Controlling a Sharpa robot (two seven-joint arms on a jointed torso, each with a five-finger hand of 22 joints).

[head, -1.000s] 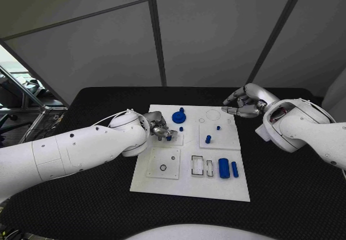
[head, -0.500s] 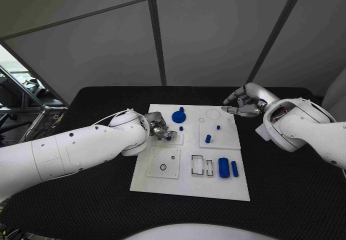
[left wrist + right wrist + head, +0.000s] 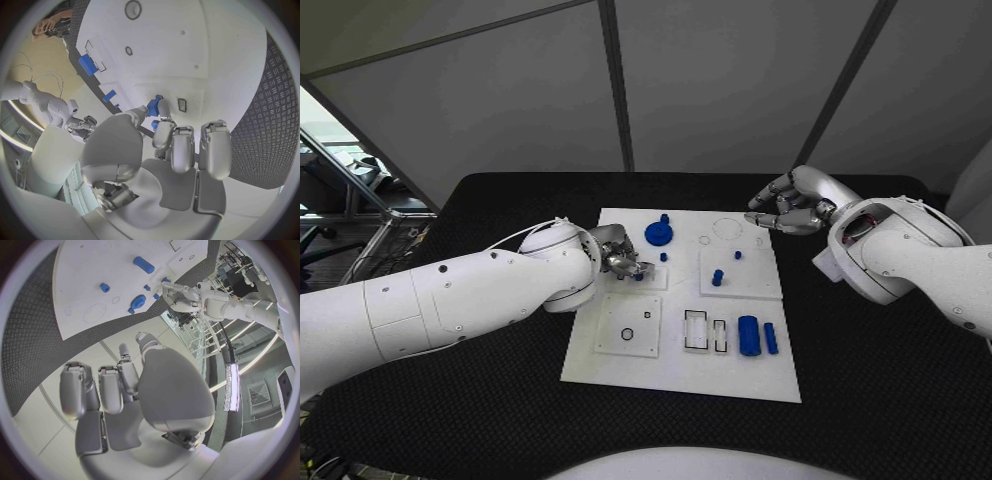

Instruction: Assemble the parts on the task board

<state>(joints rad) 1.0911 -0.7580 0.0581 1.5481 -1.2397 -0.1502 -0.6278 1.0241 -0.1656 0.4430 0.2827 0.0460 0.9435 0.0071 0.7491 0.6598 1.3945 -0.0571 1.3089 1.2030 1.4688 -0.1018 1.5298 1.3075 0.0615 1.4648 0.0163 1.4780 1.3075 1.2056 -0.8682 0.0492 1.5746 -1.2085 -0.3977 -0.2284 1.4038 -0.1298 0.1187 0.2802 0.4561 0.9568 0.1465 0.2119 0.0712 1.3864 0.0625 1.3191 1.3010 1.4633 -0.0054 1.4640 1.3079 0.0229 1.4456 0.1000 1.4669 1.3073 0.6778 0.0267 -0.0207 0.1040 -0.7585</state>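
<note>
Small blue part (image 3: 638,274) pinched at the fingertips of the left hand (image 3: 620,262), low over the left-middle of the task board (image 3: 678,375), just above a small oblong plate there; seen too in the left wrist view as a blue piece (image 3: 154,106) between thumb and fingers, beside a small dark rectangular slot (image 3: 182,104). Seating step in hand, by the look of it: part brought to its socket, not yet clearly home. Next move likely calls for fine alignment over the slot, then a straight press down without tilting.

Elsewhere on the board: blue round knob (image 3: 658,234) at the far side, short blue peg (image 3: 717,278) mid-board, two blue cylinders (image 3: 756,336) lying near the right edge beside rectangular cut-outs.

Right hand (image 3: 788,212) off the far right corner of the board, fingers curled inward, holding nothing visible.
</note>
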